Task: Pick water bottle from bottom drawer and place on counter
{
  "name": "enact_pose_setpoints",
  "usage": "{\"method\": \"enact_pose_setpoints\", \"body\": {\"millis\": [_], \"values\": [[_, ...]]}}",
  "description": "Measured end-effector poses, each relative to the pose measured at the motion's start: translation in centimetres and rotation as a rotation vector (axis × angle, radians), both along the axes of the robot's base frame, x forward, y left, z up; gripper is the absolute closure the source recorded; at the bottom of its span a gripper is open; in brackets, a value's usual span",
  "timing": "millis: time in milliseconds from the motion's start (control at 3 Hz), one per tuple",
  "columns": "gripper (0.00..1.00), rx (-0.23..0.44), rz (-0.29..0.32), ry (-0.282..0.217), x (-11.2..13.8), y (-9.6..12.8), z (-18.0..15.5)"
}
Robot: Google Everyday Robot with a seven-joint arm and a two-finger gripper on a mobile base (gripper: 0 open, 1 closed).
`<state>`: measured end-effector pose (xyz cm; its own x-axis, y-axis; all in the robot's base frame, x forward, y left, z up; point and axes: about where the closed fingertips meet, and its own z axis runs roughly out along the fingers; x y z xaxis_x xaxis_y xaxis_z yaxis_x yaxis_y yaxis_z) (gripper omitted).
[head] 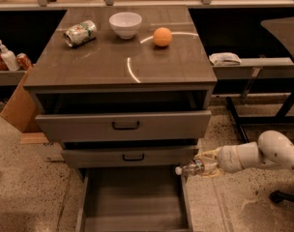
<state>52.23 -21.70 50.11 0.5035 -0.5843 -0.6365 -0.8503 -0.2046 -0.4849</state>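
The water bottle (191,168), clear with a white cap pointing left, lies sideways in my gripper (205,164). The gripper is shut on it and holds it above the right wall of the open bottom drawer (132,202), just below the middle drawer's right end. The drawer's floor is bare. My white arm (263,153) reaches in from the right. The counter (118,57), glossy grey-brown with curved light streaks, is above and to the left.
On the counter stand a crushed green-and-white can (80,33), a white bowl (125,24) and an orange (162,36). Two upper drawers (125,124) stick out slightly. A white pump bottle (8,57) and a cardboard box (19,105) are at left; a side shelf with a cloth (225,58) is at right.
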Motion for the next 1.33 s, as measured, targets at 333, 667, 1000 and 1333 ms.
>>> {"method": "enact_pose_setpoints", "body": {"millis": [333, 667, 1000, 1333], "values": [[1.00, 0.000, 0.000, -0.090, -0.3, -2.4, 5.6], [1.00, 0.000, 0.000, -0.090, -0.3, -2.4, 5.6], [1.00, -0.041, 0.026, -0.158, -0.3, -1.9, 8.7], [1.00, -0.100, 0.080, -0.294, -0.6, -1.3, 15.2]]}}
